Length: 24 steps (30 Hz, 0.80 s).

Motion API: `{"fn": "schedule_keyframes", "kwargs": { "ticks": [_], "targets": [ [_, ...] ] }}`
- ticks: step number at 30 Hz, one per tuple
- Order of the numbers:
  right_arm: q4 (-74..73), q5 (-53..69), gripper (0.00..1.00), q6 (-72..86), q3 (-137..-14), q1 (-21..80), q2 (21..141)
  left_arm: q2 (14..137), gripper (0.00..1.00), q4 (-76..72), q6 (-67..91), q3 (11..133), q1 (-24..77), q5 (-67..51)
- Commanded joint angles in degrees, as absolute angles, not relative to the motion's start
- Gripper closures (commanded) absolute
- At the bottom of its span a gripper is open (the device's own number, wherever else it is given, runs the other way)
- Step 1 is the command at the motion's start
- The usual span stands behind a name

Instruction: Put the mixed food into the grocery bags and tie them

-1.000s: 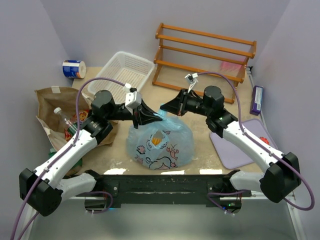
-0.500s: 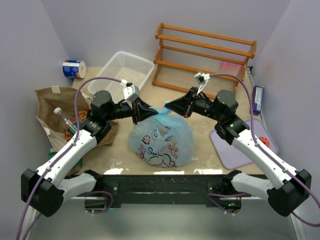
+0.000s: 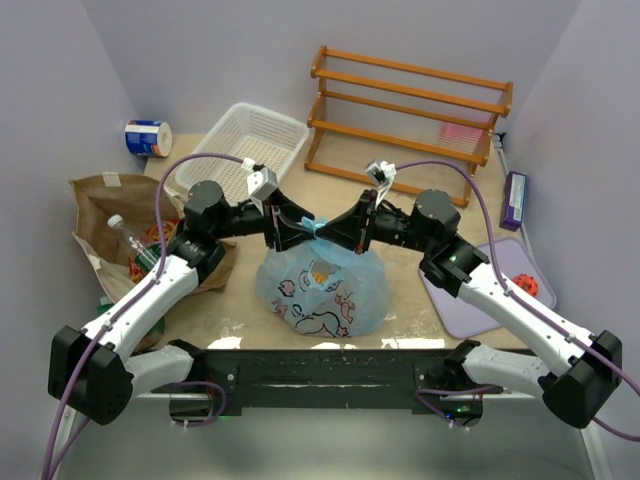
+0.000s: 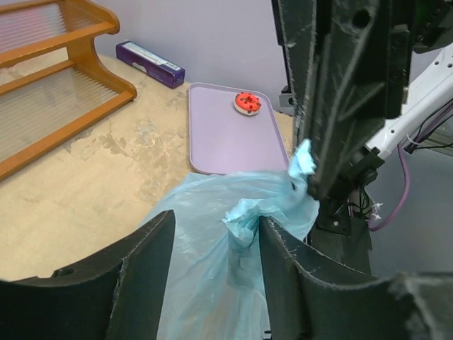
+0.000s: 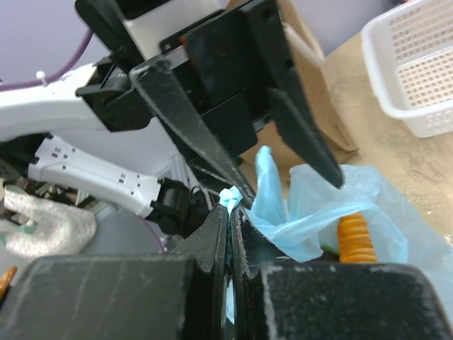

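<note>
The light blue grocery bag (image 3: pixel 322 287) sits at the table's middle with an orange food item (image 5: pixel 354 237) showing inside. Its two twisted handles rise to where both grippers meet. My right gripper (image 3: pixel 330 233) is shut on one handle, a crumpled tip (image 5: pixel 230 197) poking out between its fingers. My left gripper (image 4: pixel 216 244) is open, the other handle (image 4: pixel 244 223) standing loose between its fingers and brushing the right one. The brown paper grocery bag (image 3: pixel 108 212) lies at the left with a clear bottle (image 3: pixel 130 240) and red packet in it.
A white mesh basket (image 3: pixel 250 145) and a wooden rack (image 3: pixel 410 110) stand at the back. A blue-and-white can (image 3: pixel 148 137) is at the back left. A lilac tray (image 3: pixel 478 290) with a small red thing (image 4: pixel 248 103) lies on the right, a purple box (image 3: pixel 515 200) beyond it.
My left gripper has opened and let go of its bag handle. My right gripper has moved a little with its handle, and the two grippers' tips still nearly touch.
</note>
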<state>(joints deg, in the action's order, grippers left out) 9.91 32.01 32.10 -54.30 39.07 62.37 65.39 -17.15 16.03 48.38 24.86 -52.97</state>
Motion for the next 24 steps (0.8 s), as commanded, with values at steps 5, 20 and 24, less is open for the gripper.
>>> {"fn": "schedule_keyframes", "kwargs": {
  "ticks": [5, 20, 24],
  "targets": [
    [9.14, 27.96, 1.00, 28.74, -54.40, 40.34, 61.44, 67.05, 0.33, -26.53, 21.61, 45.53, 24.61, -61.34],
    [9.93, 28.39, 1.00, 28.48, -53.97, 40.34, 59.15, 68.38, 0.85, -19.95, 16.00, 45.79, 24.61, -62.31],
    [8.97, 30.40, 1.00, 27.69, -53.00, 40.43, 58.27, 68.12, 1.00, -20.57, 16.61, 45.53, 24.61, -60.56]
  ]
}}
